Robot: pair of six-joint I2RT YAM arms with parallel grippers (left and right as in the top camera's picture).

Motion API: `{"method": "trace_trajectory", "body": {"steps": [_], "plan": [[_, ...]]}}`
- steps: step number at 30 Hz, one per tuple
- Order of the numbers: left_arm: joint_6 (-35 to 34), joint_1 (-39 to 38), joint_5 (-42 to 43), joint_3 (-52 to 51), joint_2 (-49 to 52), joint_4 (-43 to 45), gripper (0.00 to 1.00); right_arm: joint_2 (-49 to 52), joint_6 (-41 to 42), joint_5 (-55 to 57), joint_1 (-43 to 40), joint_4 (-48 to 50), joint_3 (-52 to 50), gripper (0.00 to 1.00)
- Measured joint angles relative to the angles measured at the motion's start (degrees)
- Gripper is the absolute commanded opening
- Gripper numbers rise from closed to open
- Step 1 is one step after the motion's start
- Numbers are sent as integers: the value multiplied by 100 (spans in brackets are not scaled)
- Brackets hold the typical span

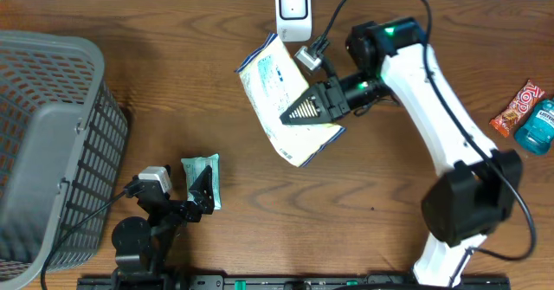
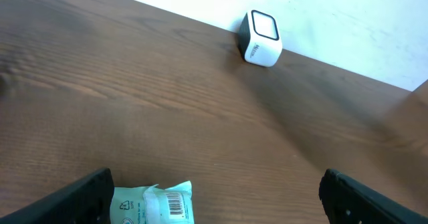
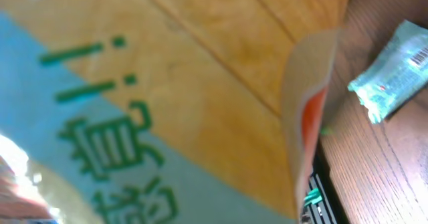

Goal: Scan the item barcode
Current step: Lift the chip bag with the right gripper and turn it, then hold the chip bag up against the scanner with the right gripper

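Overhead view: a flat white-and-blue pouch (image 1: 270, 78) w/ printed text is pinched in the R fingers (image 1: 305, 108), which are clamped narrow on its right-hand edge approx. mid-length. The pouch looks lifted off the brown wooden surface (image 1: 346, 229), not lying on it. Key relation: the small white box-shaped scanner (image 1: 293, 11) stands at the far edge of the surface, just beyond the pouch's far corner. So the item lies between the fingers and the scanner. The pouch's long axis runs diagonally, far-left corner to near-right corner, w/ its broad printed face turned up to the camera, not toward the scanner window. No barcode can be made out on that face. The R wrist view is filled by a blurred tan side w/ green characters, again no barcode visible. Judgement: the R arm is the nearer one, and the coming move is prob. a tilt or turn of the pouch toward the scanner. The L fingers (image 1: 204, 188) are spread wide and hold nothing, low over a small green packet (image 1: 201, 170) near the front edge, well apart from the scanner. That packet shows a barcode in the L wrist view. Others: grey wire basket (image 1: 52, 134) far left, red snack wrapper (image 1: 519, 106) and blue bottle (image 1: 538, 125) far right. None sits between pouch and scanner.
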Motion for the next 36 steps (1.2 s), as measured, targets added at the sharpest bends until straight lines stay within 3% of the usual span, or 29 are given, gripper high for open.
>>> {"method": "trace_trajectory", "body": {"steps": [17, 24, 27, 36], "plan": [[0, 0, 0, 0, 0, 0, 98, -417, 103, 426, 0, 111, -2, 2], [2, 0, 0, 0, 0, 0, 98, -417, -363, 2474, 98, 2065, -28, 1], [0, 0, 0, 0, 0, 0, 98, -415, -407, 3206, 216, 3451, -42, 1], [2, 0, 0, 0, 2, -2, 98, -107, 610, 5960, 474, 7119, -24, 1]]}}
